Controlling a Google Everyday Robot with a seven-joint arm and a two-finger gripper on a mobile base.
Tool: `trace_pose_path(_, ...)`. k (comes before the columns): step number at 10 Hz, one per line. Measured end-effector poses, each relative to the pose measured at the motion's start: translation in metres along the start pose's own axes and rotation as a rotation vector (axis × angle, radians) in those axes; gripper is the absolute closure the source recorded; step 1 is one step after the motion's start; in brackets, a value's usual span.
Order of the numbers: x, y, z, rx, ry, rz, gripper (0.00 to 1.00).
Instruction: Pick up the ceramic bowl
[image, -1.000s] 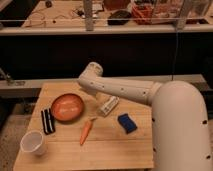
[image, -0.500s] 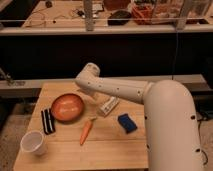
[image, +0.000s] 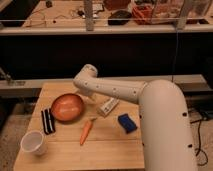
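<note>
The ceramic bowl (image: 67, 106) is round, shallow and orange-red, with a glossy inside. It sits upright on the left half of the wooden table (image: 107, 150). My white arm reaches in from the lower right, and its bent joint (image: 87, 76) hangs over the table's far edge. The gripper (image: 93, 96) points down just beyond the bowl's far right rim and is mostly hidden under the arm. Nothing shows in its hold.
An orange carrot (image: 86, 132) lies in front of the bowl. A small white cup (image: 33, 143) stands at the front left, and a black flat object (image: 48, 121) lies left of the bowl. A white oblong object (image: 108, 106) and a blue block (image: 127, 123) lie to the right.
The arm's end has shifted slightly left and down toward the bowl, and the arm's bulk has shifted left too. The objects on the table have not moved.
</note>
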Motion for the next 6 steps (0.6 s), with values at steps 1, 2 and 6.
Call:
trace_pose_path(1, -0.002, -0.001, 0.004, 0.001, -0.008, -0.010, 0.20)
trace_pose_path(2, -0.003, -0.002, 0.006, 0.003, -0.013, -0.016, 0.20)
trace_pose_path(6, -0.009, -0.008, 0.021, 0.013, -0.028, -0.026, 0.20)
